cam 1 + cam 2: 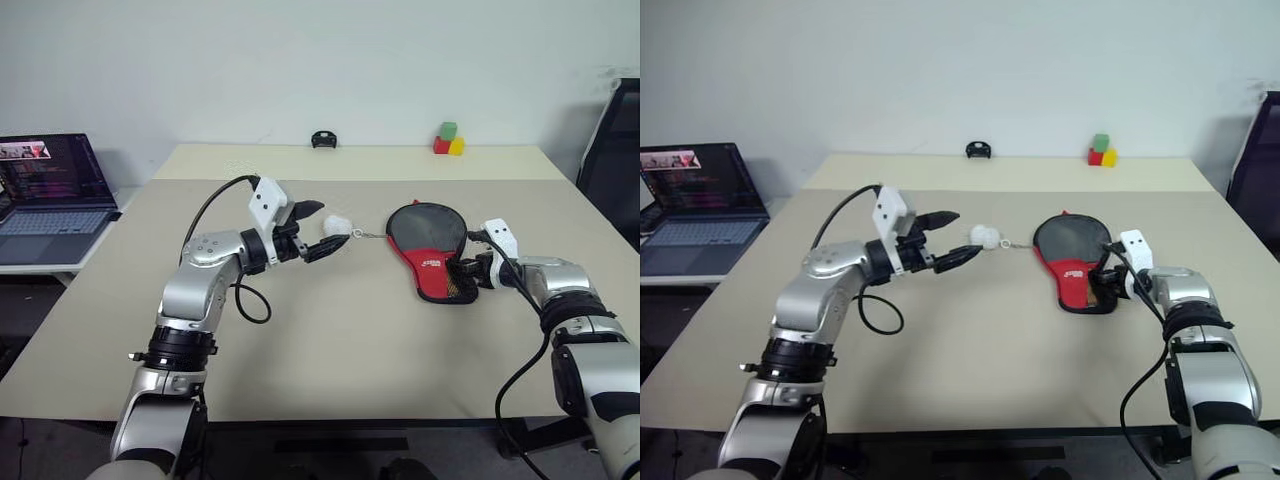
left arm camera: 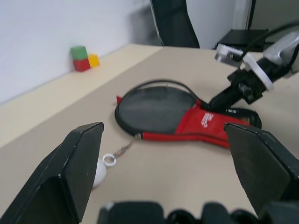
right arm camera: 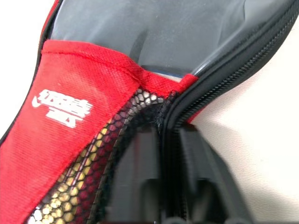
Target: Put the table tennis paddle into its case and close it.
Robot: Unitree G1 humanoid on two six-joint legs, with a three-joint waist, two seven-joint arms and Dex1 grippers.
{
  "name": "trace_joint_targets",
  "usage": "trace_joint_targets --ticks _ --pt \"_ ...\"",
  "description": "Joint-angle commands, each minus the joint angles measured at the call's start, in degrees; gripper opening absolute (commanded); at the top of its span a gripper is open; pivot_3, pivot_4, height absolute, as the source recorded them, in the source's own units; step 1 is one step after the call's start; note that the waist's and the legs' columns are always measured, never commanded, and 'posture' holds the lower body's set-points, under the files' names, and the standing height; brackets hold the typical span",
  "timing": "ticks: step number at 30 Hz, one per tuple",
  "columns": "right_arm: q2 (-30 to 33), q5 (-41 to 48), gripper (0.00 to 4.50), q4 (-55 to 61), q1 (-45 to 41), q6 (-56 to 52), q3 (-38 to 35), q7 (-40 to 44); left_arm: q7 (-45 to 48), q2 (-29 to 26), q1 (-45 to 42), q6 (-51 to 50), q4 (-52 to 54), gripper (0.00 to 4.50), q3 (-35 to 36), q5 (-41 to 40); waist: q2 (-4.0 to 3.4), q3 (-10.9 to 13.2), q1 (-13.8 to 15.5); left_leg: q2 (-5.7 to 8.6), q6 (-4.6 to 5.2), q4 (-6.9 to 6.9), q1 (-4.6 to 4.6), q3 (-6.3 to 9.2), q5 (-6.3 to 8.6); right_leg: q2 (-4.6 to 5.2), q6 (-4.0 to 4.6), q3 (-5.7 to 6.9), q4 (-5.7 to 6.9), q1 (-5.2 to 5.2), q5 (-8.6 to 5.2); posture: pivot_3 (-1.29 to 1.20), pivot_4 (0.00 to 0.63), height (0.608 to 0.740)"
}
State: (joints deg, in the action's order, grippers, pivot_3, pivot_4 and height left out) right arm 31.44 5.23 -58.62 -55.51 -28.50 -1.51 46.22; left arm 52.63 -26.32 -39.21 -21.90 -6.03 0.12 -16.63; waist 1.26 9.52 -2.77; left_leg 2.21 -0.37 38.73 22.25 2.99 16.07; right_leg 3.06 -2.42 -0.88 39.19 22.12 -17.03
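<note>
Case: the case lies right of centre on the table, its zip still partly undone.
Right gripper: the right gripper is clamped on the case's red mesh end.
Left gripper: the left gripper hovers mid-frame, fingers spread wide, empty, beside a white zip-pull ball.

Small black object at table's far edge, too small to identify

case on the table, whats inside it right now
The case lies partly unzipped, its black round part facing up. Through the mesh pocket something tan shows. Whether the whole paddle is inside cannot be told; the cover hides it.
</note>
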Motion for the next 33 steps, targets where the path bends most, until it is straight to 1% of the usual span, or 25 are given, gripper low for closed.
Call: trace_joint_targets --ticks 1,5,9,16,22,27,33 --pt "-1.3 2.76 0.04 5.51 2.56 -6.71 -1.14 2.31 2.56 -2.74 2.86 -0.54 2.48 4.5 0.19 -1.28 0.0 0.0 -0.19 0.0 0.0 -0.03 0.0 0.0 0.0 0.0 0.0 0.0 -0.01 0.02 0.0 0.0 0.15 0.74" --pt "-1.21 5.61 0.04 16.5 6.19 -14.07 -2.22 2.23 5.09 -5.58 6.47 -1.84 4.23 4.5 0.27 -2.17 -0.01 0.01 -0.18 -0.02 -0.02 -0.04 0.22 0.06 0.0 0.0 0.01 0.05 -0.07 0.2 0.0 0.0 0.15 0.74" --pt "-1.74 9.86 0.04 32.19 12.14 -23.38 -3.03 1.26 9.14 -9.23 11.32 -4.1 7.53 4.5 0.05 -4.03 -0.02 0.01 -0.18 -0.03 -0.03 -0.11 0.3 0.07 0.02 0.01 0.01 0.04 -0.16 0.25 -0.01 0.0 0.15 0.74" --pt "-5.91 16.34 0.04 55.44 21.54 -36.17 -2.94 -3.15 15.76 -14.67 16.94 -9.66 13.35 4.5 0.83 -9.87 -0.05 0.03 -0.13 -0.04 0.08 -0.23 0.32 0.08 0.08 0.02 0.01 0.03 -0.15 0.32 -0.01 0.0 0.15 0.74" --pt "-10.22 20.07 0.04 67.2 25.86 -42.43 -2.13 -7.18 19.49 -19.13 20.4 -11.08 15.6 4.5 0.62 -11.81 -0.08 0.05 -0.07 -0.02 0.09 -0.33 0.27 0.09 0.09 0.03 0.02 0.02 -0.16 0.33 -0.01 0.0 0.15 0.74" --pt "-12.76 23.4 0.04 75.03 30.1 -46.84 -1.85 -9.82 20.5 -20.89 22.52 -12.27 17.71 4.5 0.66 -13.05 -0.09 0.06 0.46 0.0 0.09 -0.46 0.27 0.09 0.08 0.04 0.02 0.01 -0.21 0.4 -0.02 0.0 0.15 0.74" --pt "-17.15 26.39 0.04 85.34 37.33 -55.39 -5.17 -15.64 20.33 -21.6 24.29 -13.41 20.61 4.5 0.7 -14.54 -0.1 0.06 0.78 0.0 0.08 -0.61 0.3 0.08 0.07 0.05 0.04 -0.01 -0.21 0.5 -0.03 0.0 0.15 0.74"
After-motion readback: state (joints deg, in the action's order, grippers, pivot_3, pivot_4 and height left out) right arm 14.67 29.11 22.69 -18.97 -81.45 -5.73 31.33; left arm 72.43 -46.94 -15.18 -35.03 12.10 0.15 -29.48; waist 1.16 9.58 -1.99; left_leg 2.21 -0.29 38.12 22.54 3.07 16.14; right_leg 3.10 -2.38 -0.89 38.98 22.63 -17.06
